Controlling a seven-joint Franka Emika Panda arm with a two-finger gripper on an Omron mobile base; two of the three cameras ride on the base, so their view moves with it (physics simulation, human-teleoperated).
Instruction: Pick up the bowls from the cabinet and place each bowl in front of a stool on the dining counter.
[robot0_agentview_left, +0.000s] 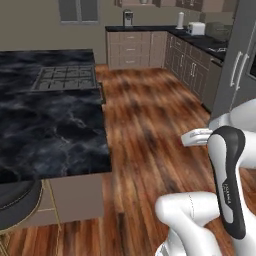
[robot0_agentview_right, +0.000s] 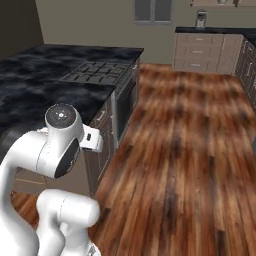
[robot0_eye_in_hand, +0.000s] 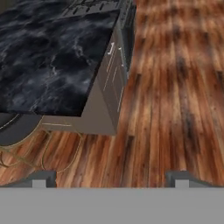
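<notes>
The big dining counter fills the left side of the left base view. Its top is black stone with white lines in it. A black gas cooktop sits flat in the top, toward the upper left of that picture. At the lower left corner, a round dark stool seat with thin gold legs sits just beside the near end of the counter, partly under its edge.

In the right base view the same counter lies at the upper left, with the cooktop near its right edge. The side of the counter under the cooktop has a dark oven front facing the floor.

The floor is shiny brown wood, and it runs through the middle of both base views.

Far back, at the top of the left base view, a row of taupe drawers stands under a thin black worktop. A grey coffee machine stands on it. A white toaster sits further right on that worktop.

In the hand view the gripper is at the bottom of the picture. Its two dark finger tips stand far apart, with nothing between them but floor. The counter's corner is at the upper left there, and the stool is at the left edge, below it.

No bowl can be seen in these pictures.
</notes>
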